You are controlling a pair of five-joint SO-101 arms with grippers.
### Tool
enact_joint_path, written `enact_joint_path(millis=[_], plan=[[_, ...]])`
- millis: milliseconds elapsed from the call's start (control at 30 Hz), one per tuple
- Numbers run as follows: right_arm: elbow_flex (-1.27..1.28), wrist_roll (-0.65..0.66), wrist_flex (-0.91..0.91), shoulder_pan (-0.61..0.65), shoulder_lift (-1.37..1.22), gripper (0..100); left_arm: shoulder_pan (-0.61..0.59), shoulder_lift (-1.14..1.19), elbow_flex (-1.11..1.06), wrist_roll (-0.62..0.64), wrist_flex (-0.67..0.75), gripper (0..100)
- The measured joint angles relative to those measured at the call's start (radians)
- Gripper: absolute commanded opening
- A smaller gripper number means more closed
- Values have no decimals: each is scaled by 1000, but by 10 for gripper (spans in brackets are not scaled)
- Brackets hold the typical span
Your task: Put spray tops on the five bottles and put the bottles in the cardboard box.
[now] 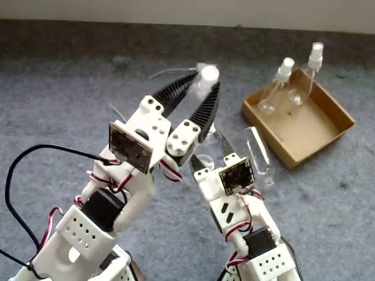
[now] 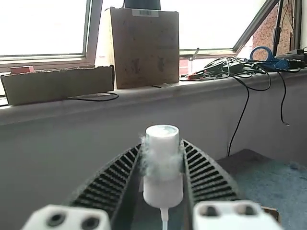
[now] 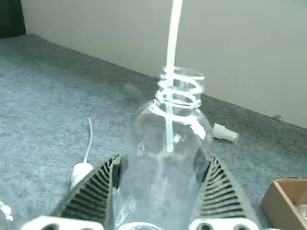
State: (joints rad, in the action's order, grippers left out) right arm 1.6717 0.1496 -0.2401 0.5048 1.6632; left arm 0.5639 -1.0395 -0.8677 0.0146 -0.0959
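My left gripper (image 1: 206, 79) (image 2: 163, 149) is shut on a white spray top (image 1: 208, 75) (image 2: 163, 167), held high with its thin tube (image 3: 171, 57) hanging down into the neck of a clear bottle (image 3: 165, 158) (image 1: 205, 159). My right gripper (image 1: 209, 153) (image 3: 163, 165) is shut on that upright bottle's body, just below the left gripper. The top's collar stands well above the bottle's threaded neck. The cardboard box (image 1: 328, 126) lies to the right, with two capped bottles (image 1: 270, 100) (image 1: 300, 92) in it.
Another clear bottle (image 1: 258, 151) lies on its side on the grey carpet between the right gripper and the box. Loose spray tops (image 3: 80, 171) (image 3: 225, 132) lie on the carpet beyond the held bottle. A wall runs along the far edge.
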Motion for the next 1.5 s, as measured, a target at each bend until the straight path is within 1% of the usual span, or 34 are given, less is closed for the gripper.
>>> enact_joint_path(millis=[167,400,633,900,1100,1500], plan=[[0,0,0,0,0,70,6,0,-104,0,0,34],[0,-3,2,-5,0,70,55,0,-233,0,2,34],[0,-3,0,-5,-2,70,60,-8,-353,-2,164,34],[0,-3,0,-5,-2,70,63,-9,-367,-2,186,36],[0,-3,0,0,-3,70,-6,-3,-367,0,187,38],[0,-3,0,0,-3,70,-18,-3,-367,0,187,39]])
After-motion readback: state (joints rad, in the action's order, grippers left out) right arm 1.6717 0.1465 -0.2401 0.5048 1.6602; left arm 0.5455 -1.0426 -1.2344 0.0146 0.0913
